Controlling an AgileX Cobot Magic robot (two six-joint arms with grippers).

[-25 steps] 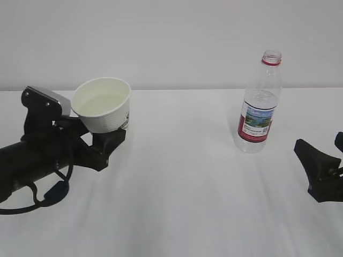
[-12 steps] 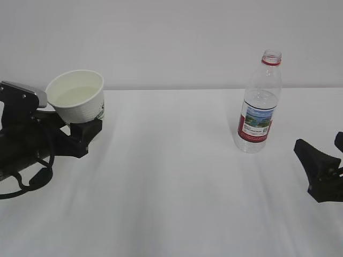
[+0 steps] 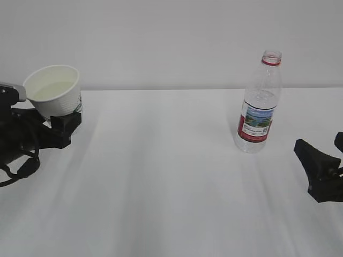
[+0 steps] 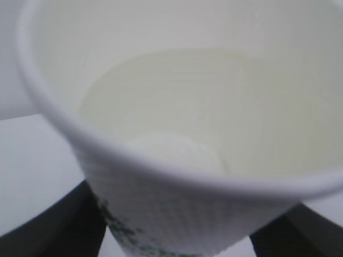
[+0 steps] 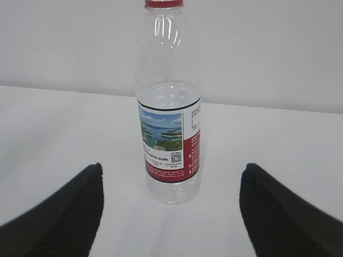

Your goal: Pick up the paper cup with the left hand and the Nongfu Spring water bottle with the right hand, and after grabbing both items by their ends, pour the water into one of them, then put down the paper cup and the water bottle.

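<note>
My left gripper (image 3: 60, 124) is shut on the lower part of the white paper cup (image 3: 53, 90), which hangs slightly tilted at the far left. The left wrist view looks down into the paper cup (image 4: 177, 107); a faint waterline shows on its cream inside, and a black finger (image 4: 51, 230) stands at each side of its base. The Nongfu Spring water bottle (image 3: 258, 107) stands upright and uncapped on the table at the right. My right gripper (image 3: 320, 172) sits open near the right edge, short of the bottle (image 5: 169, 123), with its fingers (image 5: 59, 214) well apart.
The white table (image 3: 171, 187) runs back to a plain white wall. Nothing else stands on it.
My left arm has carried the paper cup steadily to the left, from left of centre to the far left edge. The right gripper and the bottle have not moved.
</note>
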